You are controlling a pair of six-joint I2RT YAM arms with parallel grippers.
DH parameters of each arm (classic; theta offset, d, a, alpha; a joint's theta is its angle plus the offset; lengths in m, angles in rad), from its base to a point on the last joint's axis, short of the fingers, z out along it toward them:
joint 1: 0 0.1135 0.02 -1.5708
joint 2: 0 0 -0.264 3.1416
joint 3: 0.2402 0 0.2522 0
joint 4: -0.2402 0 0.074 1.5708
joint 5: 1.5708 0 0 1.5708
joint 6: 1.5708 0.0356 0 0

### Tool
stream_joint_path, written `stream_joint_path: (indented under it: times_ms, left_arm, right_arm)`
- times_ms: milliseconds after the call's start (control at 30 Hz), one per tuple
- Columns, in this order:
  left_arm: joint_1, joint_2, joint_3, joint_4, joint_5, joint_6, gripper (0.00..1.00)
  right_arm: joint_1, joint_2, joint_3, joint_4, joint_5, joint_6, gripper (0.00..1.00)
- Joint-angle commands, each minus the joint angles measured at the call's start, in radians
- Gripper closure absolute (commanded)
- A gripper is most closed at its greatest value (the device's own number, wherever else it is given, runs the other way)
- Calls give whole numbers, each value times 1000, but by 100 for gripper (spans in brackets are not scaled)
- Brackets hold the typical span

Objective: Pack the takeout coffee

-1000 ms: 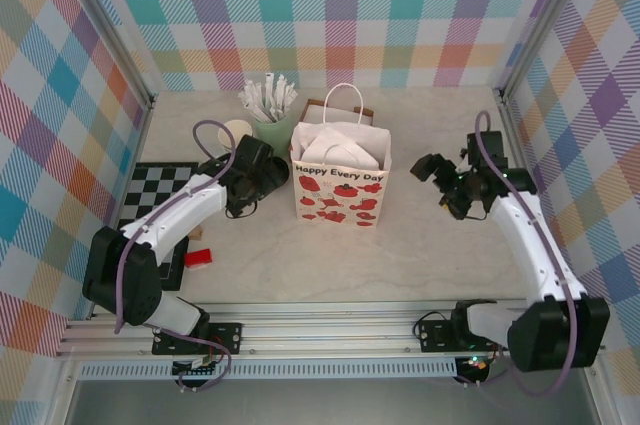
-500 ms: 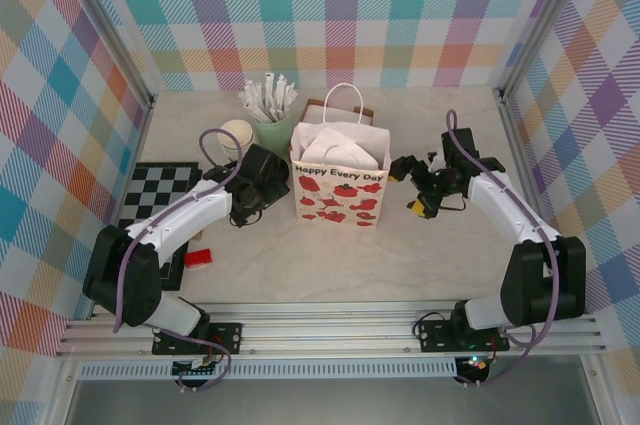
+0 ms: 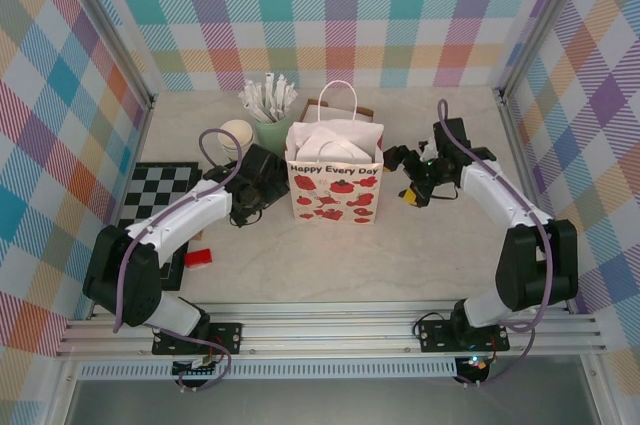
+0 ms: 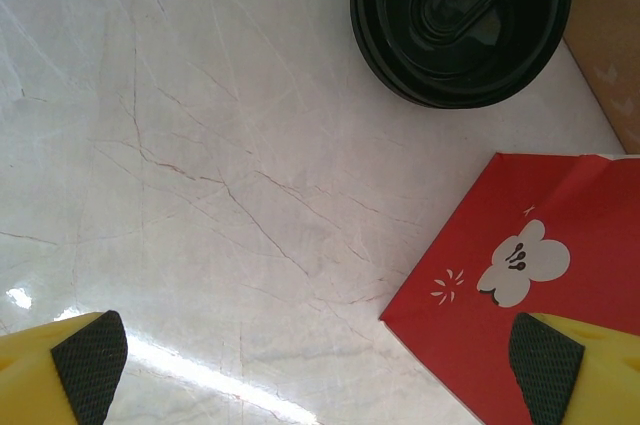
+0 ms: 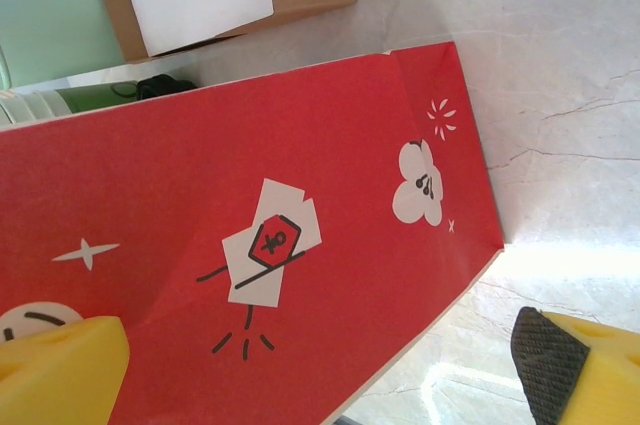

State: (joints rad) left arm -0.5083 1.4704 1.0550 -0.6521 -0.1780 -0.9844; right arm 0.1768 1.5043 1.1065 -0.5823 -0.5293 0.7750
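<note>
Top external: high above and behind the arm bases (image 3: 190, 320), looking down on the whole table (image 3: 440, 245). Left wrist: close, straight down just left of the gift bag (image 3: 335, 195). Right wrist: close, facing left onto its right side. Shared by all three: that bag.

Round black lid (image 4: 460, 20) at top, maybe on a cup, red bag (image 4: 530, 275) corner beside, fingers (image 4: 85, 365) spread wide
</note>
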Motion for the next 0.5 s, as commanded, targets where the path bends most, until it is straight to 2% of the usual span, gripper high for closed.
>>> stream_joint_path:
  times_ms: [0,200,333,400,467]
  left_arm:
    - [-7,-10,-10,-7,-26,-18,0]
    - [-7,-21,-13,-24,-64,-26,0]
    - [-6,-52,-14,-56,-138,-36,0]
    - [1,-74,-15,-77,-191,-34,0]
    - [20,-111,-18,-96,-264,-10,0]
  right_arm:
    - [11,16,39,17,-22,3,0]
    - [18,28,60,20,-2,8,0]
    - [17,13,89,-22,57,-18,0]
    - [16,-6,105,-49,120,-26,0]
    - [15,-45,106,-68,251,-28,0]
